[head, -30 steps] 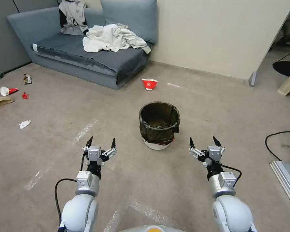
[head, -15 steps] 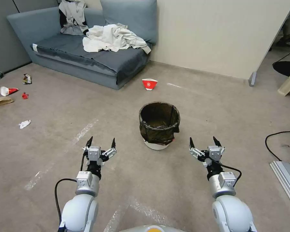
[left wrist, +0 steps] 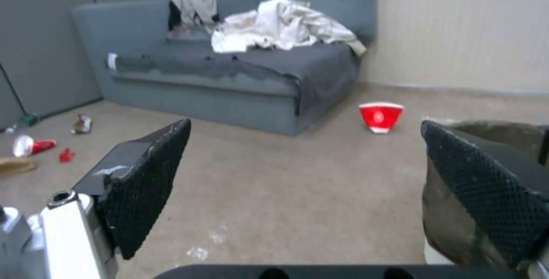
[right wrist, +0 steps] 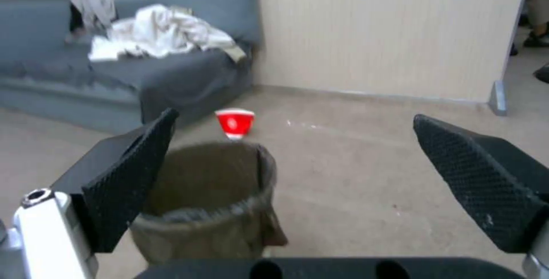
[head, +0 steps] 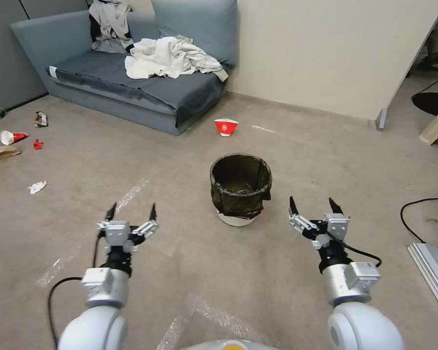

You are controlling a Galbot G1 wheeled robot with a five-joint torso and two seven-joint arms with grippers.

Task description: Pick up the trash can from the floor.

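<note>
The trash can [head: 240, 187], a small round white bin with a crinkled black bag over its rim, stands upright on the beige carpet floor [head: 190, 272] straight ahead. My left gripper [head: 132, 212] hovers open to its near left, well apart from it. My right gripper [head: 314, 206] hovers open to its near right, closer to the bin but not touching. The right wrist view has the trash can [right wrist: 212, 201] just beyond the open fingers [right wrist: 131, 184]. In the left wrist view the trash can [left wrist: 452, 223] sits partly behind one finger.
A red-and-white paper cup [head: 226, 127] lies beyond the bin, near a grey sofa [head: 131, 87] heaped with clothes. Scattered litter [head: 12, 137] lies at far left. A black cable [head: 418, 209] and a metal rail [head: 435, 272] lie at right.
Both arms have spread outward: the left gripper moved up and to the left, the right gripper moved up and a little right. The trash can has stayed put.
</note>
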